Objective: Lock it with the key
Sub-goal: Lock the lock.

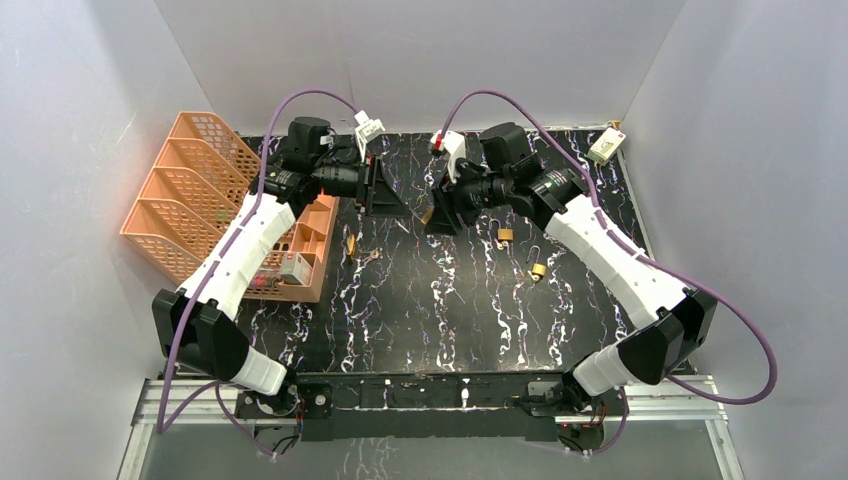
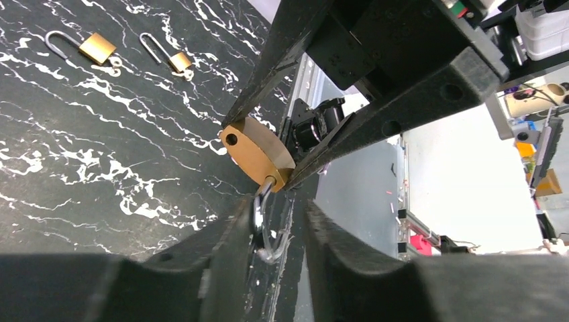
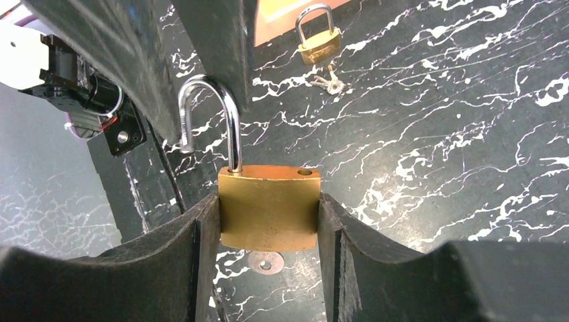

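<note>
One padlock is in play, held over the table with its brass body clamped between the fingers of my right gripper. Its shackle stands open, the free end out of its hole, so nothing is locked yet. My left gripper straddles the shackle, partly closed. I cannot tell whether it pinches the steel or only brackets it. I judge that pressing the shackle home and turning a key are both left to do. A small holed disc under the body may be a key head, but too little shows to say. Other padlocks lie apart on the table.
</note>
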You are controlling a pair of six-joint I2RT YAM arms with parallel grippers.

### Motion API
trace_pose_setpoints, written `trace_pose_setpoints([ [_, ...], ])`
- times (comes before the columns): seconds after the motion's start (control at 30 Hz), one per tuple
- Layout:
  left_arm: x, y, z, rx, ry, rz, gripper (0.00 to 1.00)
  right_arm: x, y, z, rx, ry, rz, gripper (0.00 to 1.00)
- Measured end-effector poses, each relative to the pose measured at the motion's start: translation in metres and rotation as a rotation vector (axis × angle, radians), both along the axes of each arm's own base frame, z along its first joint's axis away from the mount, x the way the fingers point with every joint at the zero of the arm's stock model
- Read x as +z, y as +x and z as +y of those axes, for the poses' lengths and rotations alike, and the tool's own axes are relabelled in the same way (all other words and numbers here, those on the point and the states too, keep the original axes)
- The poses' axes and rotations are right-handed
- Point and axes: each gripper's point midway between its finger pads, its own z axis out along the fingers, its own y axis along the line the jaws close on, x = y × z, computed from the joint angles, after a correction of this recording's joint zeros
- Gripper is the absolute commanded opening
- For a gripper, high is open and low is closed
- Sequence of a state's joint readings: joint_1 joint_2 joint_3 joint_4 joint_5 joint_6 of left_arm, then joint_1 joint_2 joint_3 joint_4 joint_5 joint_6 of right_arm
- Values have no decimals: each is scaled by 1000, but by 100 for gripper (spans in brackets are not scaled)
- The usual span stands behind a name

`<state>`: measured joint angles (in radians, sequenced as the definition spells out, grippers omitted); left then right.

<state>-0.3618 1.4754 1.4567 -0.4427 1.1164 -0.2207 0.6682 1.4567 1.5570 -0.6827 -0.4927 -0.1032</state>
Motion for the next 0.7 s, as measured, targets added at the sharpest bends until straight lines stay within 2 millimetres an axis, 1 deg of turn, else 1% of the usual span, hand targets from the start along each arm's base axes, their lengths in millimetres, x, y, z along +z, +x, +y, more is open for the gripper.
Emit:
trace_pose_setpoints([
  [0.03, -1, 1, 0, 0, -1, 0, 42, 2, 1, 1, 0, 2, -4, 0],
  [0.1, -3, 0, -2, -12, -6, 10, 52, 5, 4, 3, 0, 8, -15, 0],
  [0.13, -4, 0, -2, -15, -6, 15, 51, 6, 5, 3, 0, 10, -18, 0],
  [0.23, -4, -2, -4, -24, -9, 20, 35, 8, 5, 3, -1, 10, -23, 0],
  [0.3, -4, -3, -4, -29, -12, 18, 19, 8, 5, 3, 0, 10, -23, 0],
  [0.33, -4, -3, -3, -31, -12, 14, 8, 8, 5, 3, 0, 10, -24, 0],
  [0.37, -5, -3, -3, -30, -9, 16, 0, 8, 5, 3, 0, 10, -23, 0],
  [0.53, -8, -2, -2, -37, -5, 6, 0, 10, 4, 3, 7, 8, -26, 0],
  [0.57, -8, -3, -2, -41, -5, 2, 0, 9, 3, 3, 9, 7, -26, 4],
  [0.6, -8, -3, -2, -43, -5, -1, 0, 10, 3, 3, 10, 5, -25, 19],
  [0.63, -8, -3, -2, -47, -7, -8, 0, 10, 3, 3, 13, 4, -25, 39],
  [0.67, -7, -3, -2, -48, -9, -15, 0, 12, 3, 3, 15, 1, -28, 66],
  [0.7, -5, -3, -2, -47, -13, -28, 0, 14, 3, 4, 18, -1, -29, 90],
])
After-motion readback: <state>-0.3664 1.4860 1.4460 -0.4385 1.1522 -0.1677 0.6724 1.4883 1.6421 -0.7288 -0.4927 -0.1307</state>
